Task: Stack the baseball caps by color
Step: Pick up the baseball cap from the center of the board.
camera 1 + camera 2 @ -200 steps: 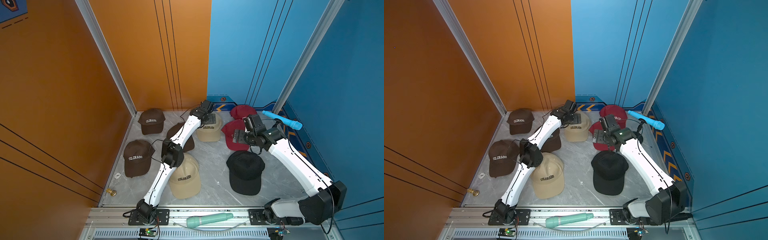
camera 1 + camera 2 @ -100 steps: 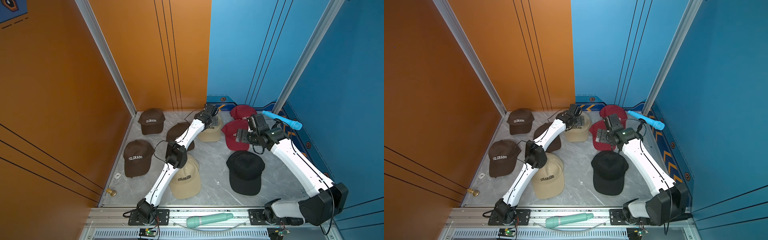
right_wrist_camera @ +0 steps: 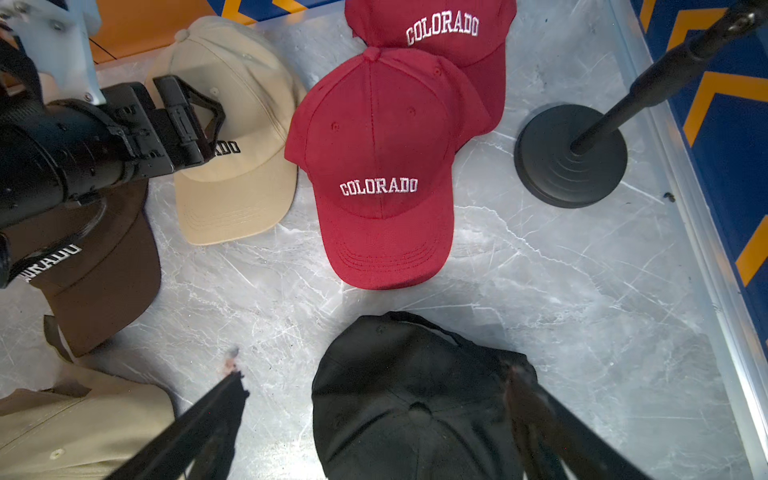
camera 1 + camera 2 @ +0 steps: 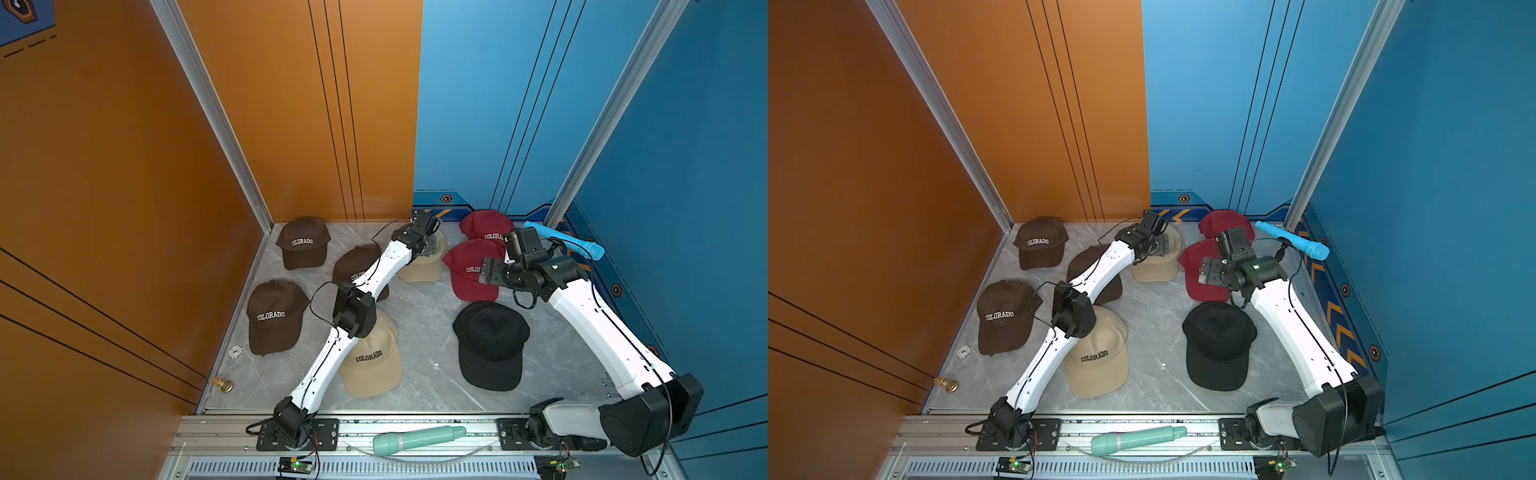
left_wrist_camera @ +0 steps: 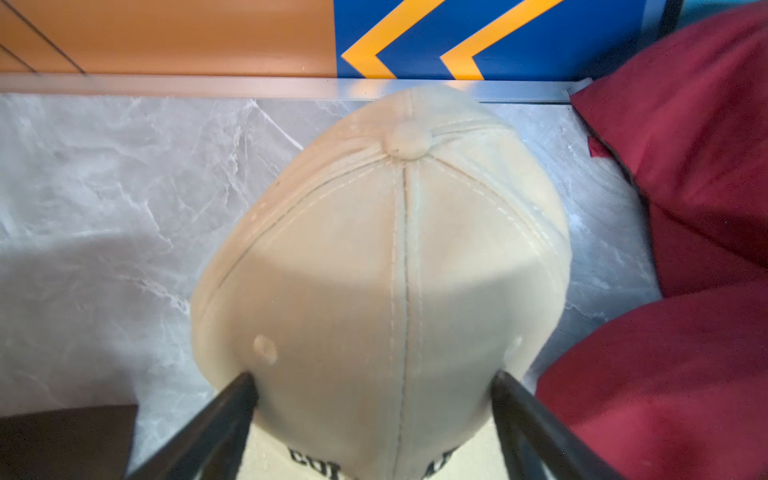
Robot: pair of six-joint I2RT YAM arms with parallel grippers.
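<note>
My left gripper (image 4: 430,245) is down over the far beige cap (image 4: 422,266), near the back wall. Its jaws straddle the crown (image 5: 399,257), and both fingertips (image 5: 243,386) touch its sides. A second beige cap (image 4: 372,361) lies near the front, under the left arm. Three brown caps (image 4: 302,243) (image 4: 272,316) (image 4: 357,262) lie on the left. Two red caps (image 4: 484,224) (image 4: 469,270) overlap at the back right. My right gripper (image 4: 488,270) hovers open and empty above the nearer red cap. A black cap (image 4: 490,345) lies in front of it and shows below the right fingers (image 3: 232,395).
A blue toy microphone (image 4: 561,243) sits on a black stand (image 3: 569,153) in the back right corner. A green one (image 4: 415,438) lies on the front rail. A gold chess piece (image 4: 224,384) and a white disc (image 4: 235,351) sit by the left wall.
The left arm has stretched a little further over the far beige cap, and its jaws have narrowed onto the crown. The right gripper has drifted slightly to the right and stayed open.
</note>
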